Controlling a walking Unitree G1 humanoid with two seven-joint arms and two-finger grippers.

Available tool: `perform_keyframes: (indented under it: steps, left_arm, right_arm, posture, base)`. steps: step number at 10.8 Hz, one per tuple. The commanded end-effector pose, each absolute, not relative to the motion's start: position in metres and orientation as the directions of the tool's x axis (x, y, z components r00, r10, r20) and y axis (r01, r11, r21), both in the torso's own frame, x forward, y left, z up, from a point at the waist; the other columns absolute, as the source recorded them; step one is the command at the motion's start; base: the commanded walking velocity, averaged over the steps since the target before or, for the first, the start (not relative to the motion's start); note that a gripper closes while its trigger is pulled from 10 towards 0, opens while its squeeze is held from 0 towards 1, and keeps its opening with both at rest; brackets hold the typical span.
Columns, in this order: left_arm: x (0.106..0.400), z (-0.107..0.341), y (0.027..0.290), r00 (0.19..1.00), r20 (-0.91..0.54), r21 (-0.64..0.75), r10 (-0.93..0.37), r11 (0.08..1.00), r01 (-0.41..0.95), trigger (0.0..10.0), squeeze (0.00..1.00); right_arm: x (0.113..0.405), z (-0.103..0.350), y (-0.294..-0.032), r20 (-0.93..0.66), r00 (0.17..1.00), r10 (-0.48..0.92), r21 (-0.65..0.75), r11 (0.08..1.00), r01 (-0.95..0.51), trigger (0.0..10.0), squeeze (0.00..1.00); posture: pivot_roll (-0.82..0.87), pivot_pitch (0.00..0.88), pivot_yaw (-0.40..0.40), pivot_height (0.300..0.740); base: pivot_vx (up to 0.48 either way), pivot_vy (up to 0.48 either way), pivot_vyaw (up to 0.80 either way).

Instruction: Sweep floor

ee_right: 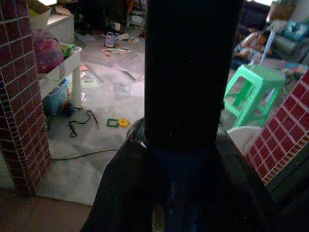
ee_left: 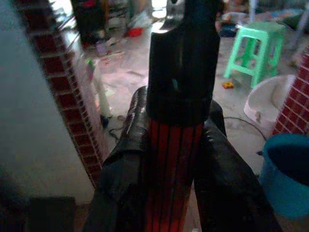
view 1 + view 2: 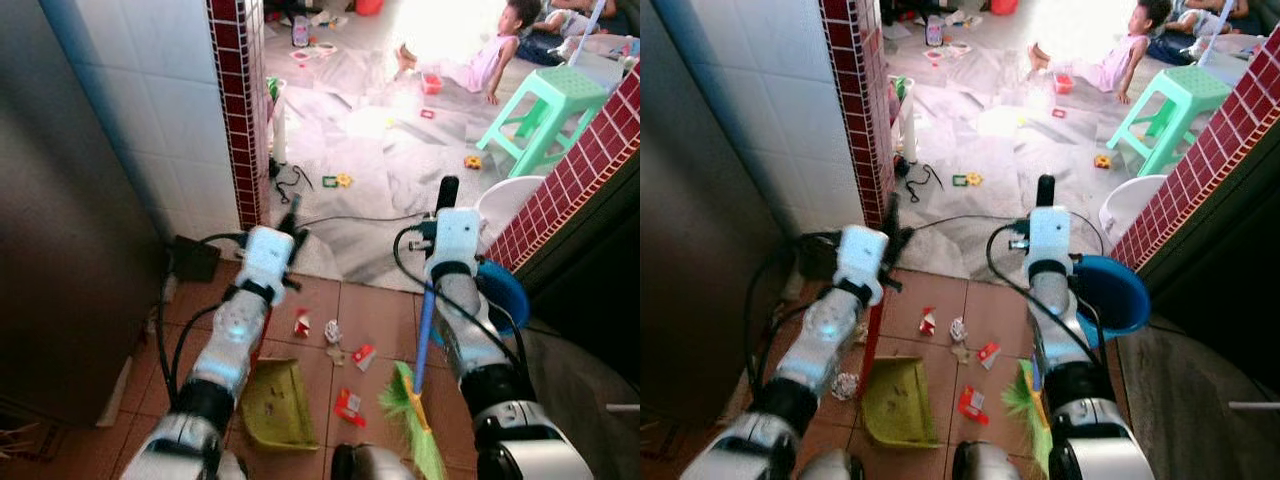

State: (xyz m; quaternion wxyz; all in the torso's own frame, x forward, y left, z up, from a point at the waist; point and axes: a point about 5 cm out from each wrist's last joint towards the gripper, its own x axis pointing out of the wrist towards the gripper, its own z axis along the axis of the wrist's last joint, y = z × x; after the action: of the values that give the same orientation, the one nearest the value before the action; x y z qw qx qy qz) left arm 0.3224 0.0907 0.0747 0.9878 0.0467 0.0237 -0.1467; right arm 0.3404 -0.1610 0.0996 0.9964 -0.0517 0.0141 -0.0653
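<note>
Terracotta floor tiles (image 3: 380, 315) carry unswept red-and-white paper scraps (image 3: 350, 405); left gripper (image 2: 169, 159) jaws clamp the red-handled olive plastic dustpan (image 3: 275, 400), right gripper (image 1: 186, 164) jaws clamp the blue-handled green-bristled broom (image 3: 415, 415).

A: Where is the light coming from?
B: From the far room; the pale floor (image 3: 400, 120) there is blown out with glare near the top, while the grey wall (image 3: 70, 250) at the robot's left sits in shadow

A: And sharpness?
B: Head views are soft, slightly smeared. Wrist views are dim, the near handle (image 2: 181, 72) and fingers (image 2: 120, 188) dark and out of focus
</note>
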Motion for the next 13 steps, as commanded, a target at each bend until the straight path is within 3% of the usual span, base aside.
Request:
perform_keyframes:
  steps: [1,5,7,10,12,13]
  left_arm:
    - [0.316,0.059,0.082,0.943,-0.131,-0.026,-0.306,0.952,0.305,10.0,0.0]
    - [0.32,0.057,0.08,0.944,-0.127,-0.049,-0.305,0.952,0.301,10.0,0.0]
    - [0.321,0.057,0.079,0.944,-0.127,-0.053,-0.304,0.953,0.3,10.0,0.0]
    - [0.323,0.056,0.079,0.943,-0.132,-0.048,-0.304,0.953,0.3,10.0,0.0]
    - [0.326,0.063,0.079,0.944,-0.114,0.037,-0.309,0.948,0.315,10.0,0.0]
    - [0.329,0.071,0.081,0.944,-0.086,0.082,-0.32,0.942,0.327,10.0,0.0]
  right_arm:
    - [0.346,0.106,-0.159,-0.04,0.988,-0.147,0.005,0.989,0.147,10.0,0.0]
    - [0.356,0.121,-0.151,-0.102,0.986,-0.135,0.268,0.95,0.158,10.0,0.0]
    - [0.363,0.147,-0.134,-0.039,0.999,-0.022,0.343,0.939,0.034,10.0,0.0]
    - [0.364,0.177,-0.105,0.064,0.98,0.19,0.288,0.936,-0.2,10.0,0.0]
    - [0.36,0.202,-0.102,0.19,0.946,0.263,0.15,0.944,-0.292,10.0,0.0]
    - [0.359,0.217,-0.112,0.293,0.924,0.247,0.024,0.964,-0.265,10.0,0.0]
  posture:
    - [-0.03,0.049,-0.066,0.74]
    - [-0.03,0.045,-0.074,0.74]
    - [-0.04,0.042,-0.076,0.74]
    - [-0.04,0.034,-0.074,0.74]
    - [-0.05,0.032,-0.07,0.74]
    - [-0.03,0.03,-0.066,0.74]
  base:
    - [0.0,0.0,0.0]
    - [0.0,0.0,0.0]
    - [0.0,0.0,0.0]
    - [0.0,0.0,0.0]
    - [0.0,0.0,0.0]
    - [0.0,0.0,0.0]
